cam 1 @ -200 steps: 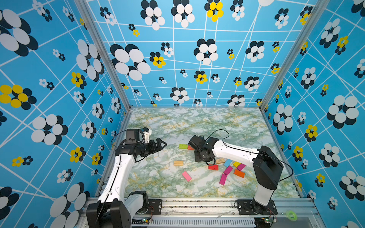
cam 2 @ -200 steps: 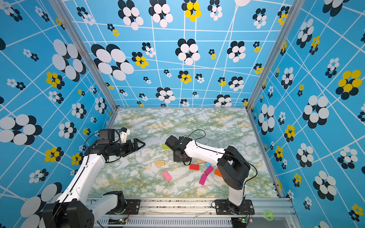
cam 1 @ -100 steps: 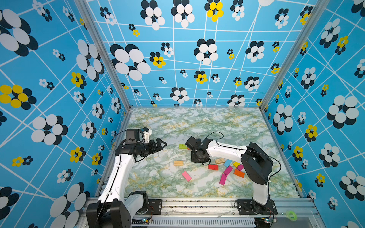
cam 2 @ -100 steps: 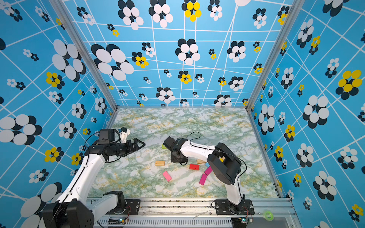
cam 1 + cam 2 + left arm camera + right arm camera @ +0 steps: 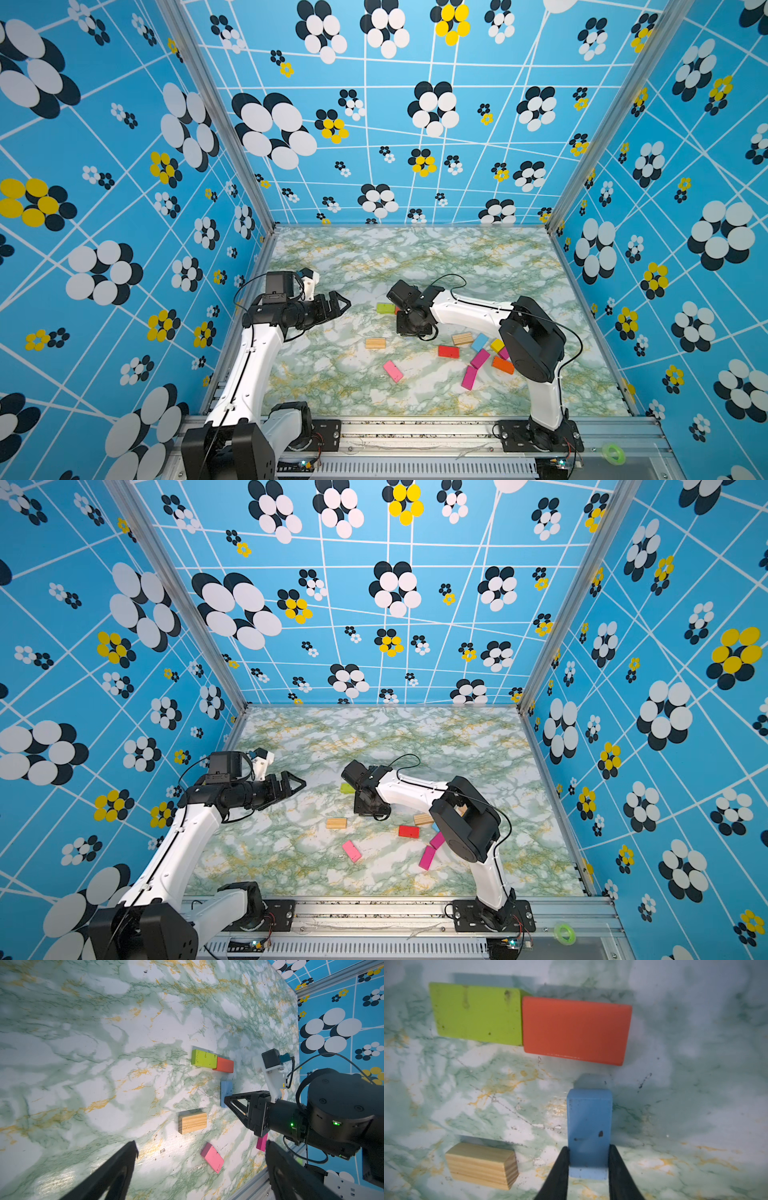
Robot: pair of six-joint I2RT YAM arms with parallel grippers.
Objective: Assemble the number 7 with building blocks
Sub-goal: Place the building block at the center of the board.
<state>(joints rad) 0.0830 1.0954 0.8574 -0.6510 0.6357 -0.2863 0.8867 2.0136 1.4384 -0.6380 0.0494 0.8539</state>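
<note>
A green block [image 5: 475, 1014] and an orange block [image 5: 575, 1030] lie end to end as a bar on the marble table [image 5: 415, 266]. My right gripper [image 5: 588, 1153] is shut on a light blue block [image 5: 588, 1118] turned on its narrow side. That block points at the orange block's underside near its free end, with a small gap between them. In the left wrist view the same three blocks show: green [image 5: 204, 1059], orange [image 5: 225, 1065], light blue [image 5: 226, 1089]. My left gripper [image 5: 343, 305] hangs open and empty left of the green block [image 5: 385, 308].
Loose blocks lie nearer the front: wood [image 5: 375, 343], wood [image 5: 462, 338], red [image 5: 448, 351], pink [image 5: 392, 370], three magenta [image 5: 480, 358], orange [image 5: 503, 365], yellow [image 5: 497, 345], light blue [image 5: 480, 342]. The right arm's elbow [image 5: 532, 336] hangs over that cluster. Patterned walls enclose three sides.
The right arm has carried the light blue block leftward toward the green and orange bar, and its elbow has swung left. The left arm has not moved.
</note>
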